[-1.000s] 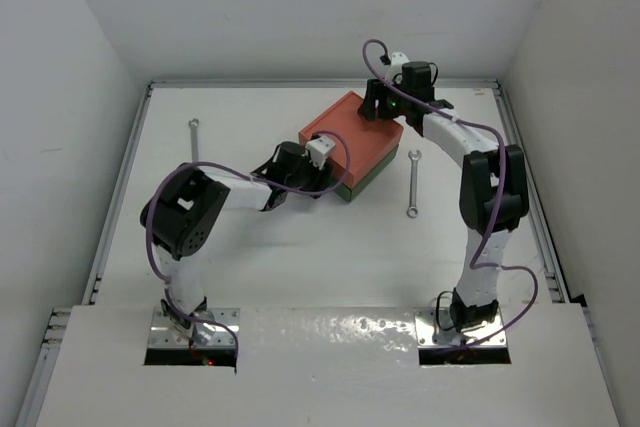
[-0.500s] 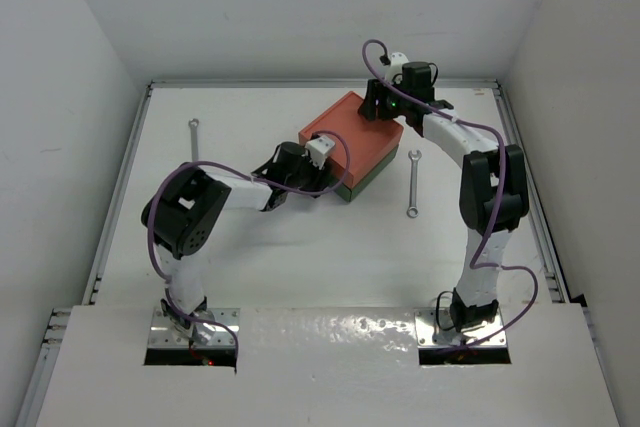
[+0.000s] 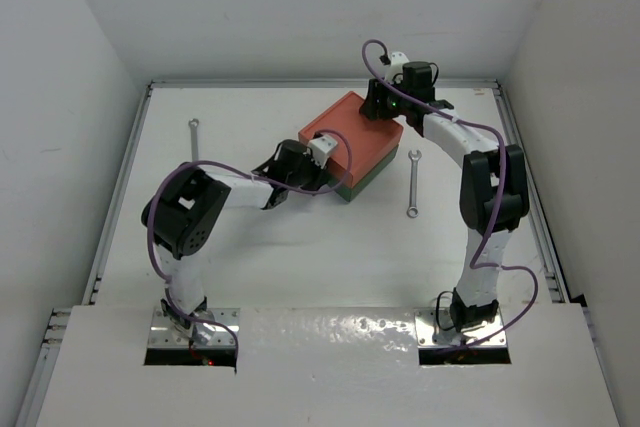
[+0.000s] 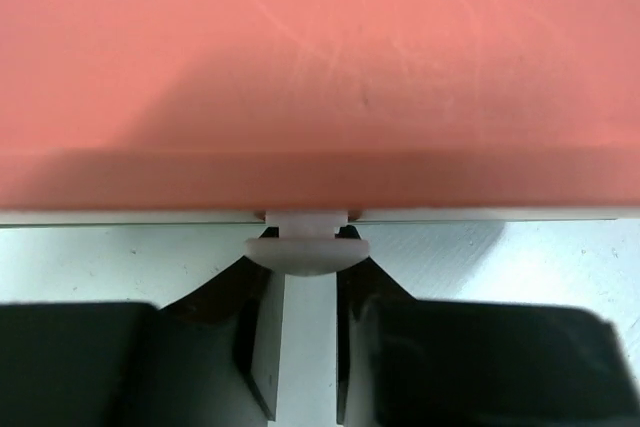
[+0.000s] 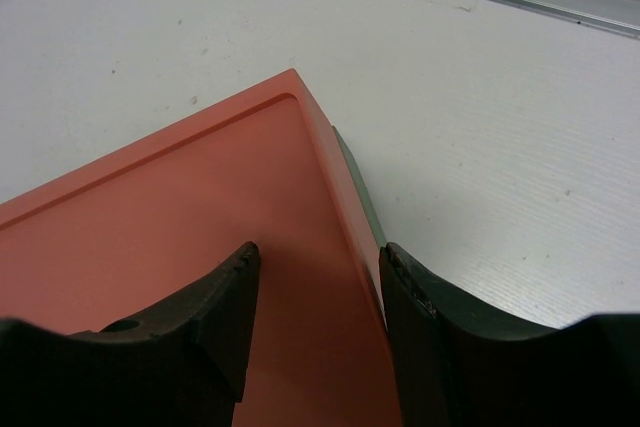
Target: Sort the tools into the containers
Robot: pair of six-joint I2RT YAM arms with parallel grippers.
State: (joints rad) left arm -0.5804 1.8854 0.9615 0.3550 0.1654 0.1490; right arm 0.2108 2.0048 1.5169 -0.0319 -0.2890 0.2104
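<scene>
1. Your left gripper [image 4: 308,287]: jaws pinch the orange-red box's [image 3: 350,137] white knob [image 4: 306,250], mid-frame.
2. Your right gripper [image 5: 315,277]: jaws spread astride its far corner.
3. One wrench [image 3: 194,137] lies upper left, the other wrench [image 3: 412,184] centre-right.

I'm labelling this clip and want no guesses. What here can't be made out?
- Contents of the orange box and the green box beneath it: every view, opaque walls.
- Whether the fingertips of the left gripper clamp the white knob: left wrist view, the knob's cap covers them.
- Markings on the two wrenches: top view, too small.
</scene>
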